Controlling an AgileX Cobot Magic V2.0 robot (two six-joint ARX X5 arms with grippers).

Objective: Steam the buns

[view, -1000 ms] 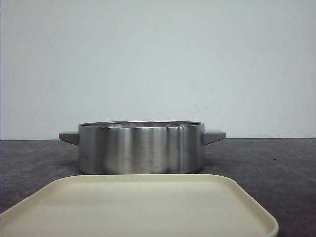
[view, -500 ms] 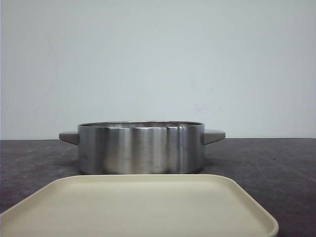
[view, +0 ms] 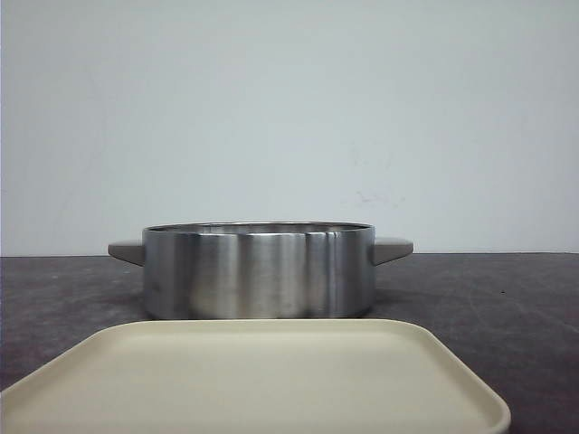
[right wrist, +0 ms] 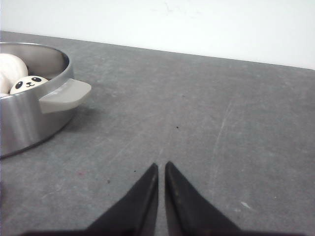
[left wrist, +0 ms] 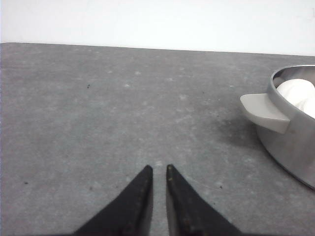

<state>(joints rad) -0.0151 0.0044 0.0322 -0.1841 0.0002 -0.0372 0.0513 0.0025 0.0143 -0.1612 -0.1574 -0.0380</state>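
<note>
While inside the pot (right wrist: 19, 123), buns (right wrist: 27, 84) upright, face outward.

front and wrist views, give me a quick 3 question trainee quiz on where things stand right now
1. True or false: the cream tray in front of the steel pot has buns on it.
2. Where do the buns show? A) on the tray B) inside the pot C) on the bare table
3. Fill in: the fingers of the left gripper and right gripper are nearly ____ and hold nothing.

Key
1. False; the tray is bare.
2. B; white buns, one with a panda face, show over the rim in both wrist views.
3. closed
</note>
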